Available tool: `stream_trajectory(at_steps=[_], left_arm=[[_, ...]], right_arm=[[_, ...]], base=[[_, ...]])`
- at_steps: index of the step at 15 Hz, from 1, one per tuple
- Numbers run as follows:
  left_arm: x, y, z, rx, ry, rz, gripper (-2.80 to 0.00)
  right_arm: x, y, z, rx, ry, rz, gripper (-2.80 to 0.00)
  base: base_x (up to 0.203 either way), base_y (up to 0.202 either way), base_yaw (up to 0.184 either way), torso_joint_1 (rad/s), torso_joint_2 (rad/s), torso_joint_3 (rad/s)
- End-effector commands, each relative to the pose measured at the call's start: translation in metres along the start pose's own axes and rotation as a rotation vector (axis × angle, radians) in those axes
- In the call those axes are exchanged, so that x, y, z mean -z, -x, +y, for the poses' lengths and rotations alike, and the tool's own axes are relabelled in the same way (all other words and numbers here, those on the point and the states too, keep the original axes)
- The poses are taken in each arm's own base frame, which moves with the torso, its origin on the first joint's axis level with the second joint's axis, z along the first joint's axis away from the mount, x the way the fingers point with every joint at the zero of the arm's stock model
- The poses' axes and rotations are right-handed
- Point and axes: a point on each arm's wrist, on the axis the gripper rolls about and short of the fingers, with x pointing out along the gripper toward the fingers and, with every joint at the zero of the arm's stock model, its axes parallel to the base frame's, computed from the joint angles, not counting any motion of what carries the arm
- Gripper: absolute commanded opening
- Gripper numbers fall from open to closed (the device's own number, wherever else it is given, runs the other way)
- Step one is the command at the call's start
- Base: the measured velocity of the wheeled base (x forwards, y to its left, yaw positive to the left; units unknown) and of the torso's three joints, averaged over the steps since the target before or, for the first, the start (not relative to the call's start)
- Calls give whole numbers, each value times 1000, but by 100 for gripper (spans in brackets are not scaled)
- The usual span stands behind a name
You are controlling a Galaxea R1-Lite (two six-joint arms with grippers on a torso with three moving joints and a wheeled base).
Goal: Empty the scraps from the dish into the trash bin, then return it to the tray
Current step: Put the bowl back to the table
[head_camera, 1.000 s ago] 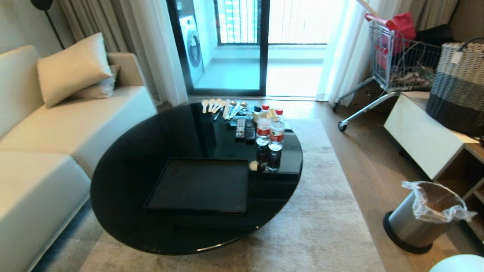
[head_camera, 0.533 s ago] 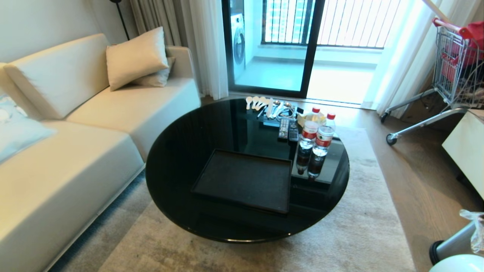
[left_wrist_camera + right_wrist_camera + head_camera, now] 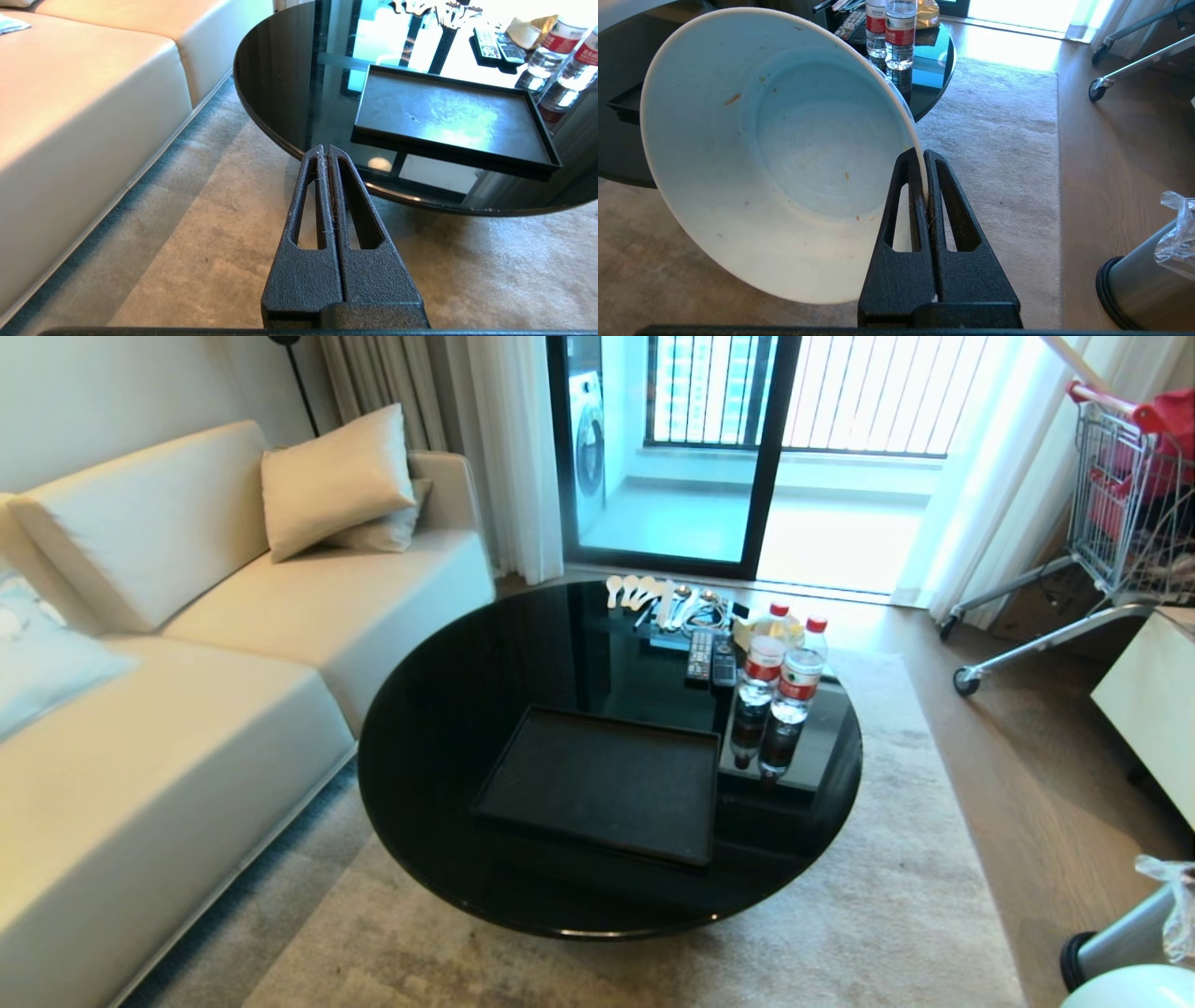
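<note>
Right gripper clamped on rim of tilted white bowl (nearly empty), left gripper closed, empty, black tray bare.

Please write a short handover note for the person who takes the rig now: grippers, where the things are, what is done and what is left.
Right gripper: jaws shut on the rim of the dish, held tilted off the table, over the rug.
Left gripper: jaws shut, empty, parked low before the table's edge.
Dish: emptied; only small crumbs cling inside.
Trash bin: on the floor at the robot's right, beside the rug.
Tray: bare, on the round black table.
Done: the scraps appear dumped.
Left: set the dish on the tray and let go.
</note>
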Motion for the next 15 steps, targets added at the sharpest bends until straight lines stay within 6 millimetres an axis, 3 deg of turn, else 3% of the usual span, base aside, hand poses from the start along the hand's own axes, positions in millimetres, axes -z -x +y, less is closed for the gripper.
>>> stream_trajectory(at_steps=[1, 9, 15], left_arm=[[0, 0, 0, 0, 1, 0, -280], [0, 0, 0, 0, 1, 0, -280], [0, 0, 0, 0, 1, 0, -280]], right_arm=[[0, 0, 0, -1, 0, 2, -280], [0, 0, 0, -1, 1, 0, -280], [0, 0, 0, -1, 5, 3, -280]], base=[[93, 0, -3, -5, 2, 6], [182, 0, 1, 3, 3, 2], [14, 0, 0, 3, 0, 0]])
